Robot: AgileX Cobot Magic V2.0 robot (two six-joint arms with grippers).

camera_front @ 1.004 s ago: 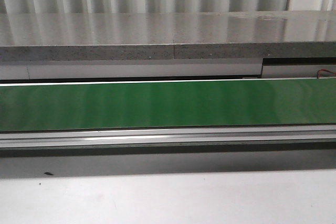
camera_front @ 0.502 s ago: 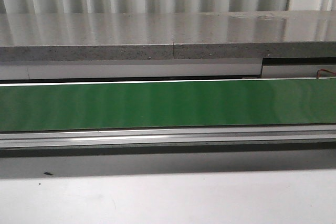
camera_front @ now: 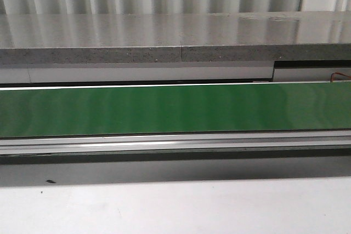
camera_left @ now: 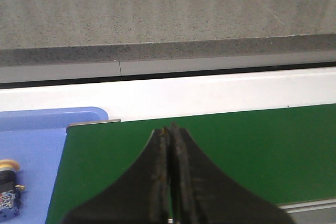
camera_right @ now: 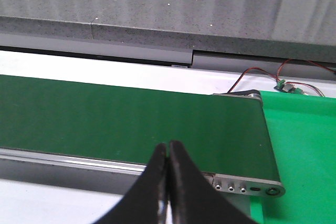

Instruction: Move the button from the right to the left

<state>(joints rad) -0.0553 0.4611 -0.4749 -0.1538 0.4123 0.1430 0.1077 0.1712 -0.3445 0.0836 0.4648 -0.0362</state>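
Note:
A button (camera_left: 9, 187) with a round yellow-orange cap and a grey-and-blue block lies on a blue tray (camera_left: 31, 156) just off the end of the green belt (camera_left: 236, 145), in the left wrist view. My left gripper (camera_left: 171, 129) is shut and empty over that end of the belt, apart from the button. My right gripper (camera_right: 168, 145) is shut and empty above the near rail of the belt (camera_right: 131, 124), close to its other end. The front view shows only bare belt (camera_front: 175, 108); neither gripper nor any button shows there.
A grey speckled stone ledge (camera_front: 164, 39) runs behind the belt. A bright green surface (camera_right: 299, 150) lies past the belt's end in the right wrist view, with red and black wires and a small board (camera_right: 286, 85) behind it. White tabletop (camera_front: 175, 206) lies in front.

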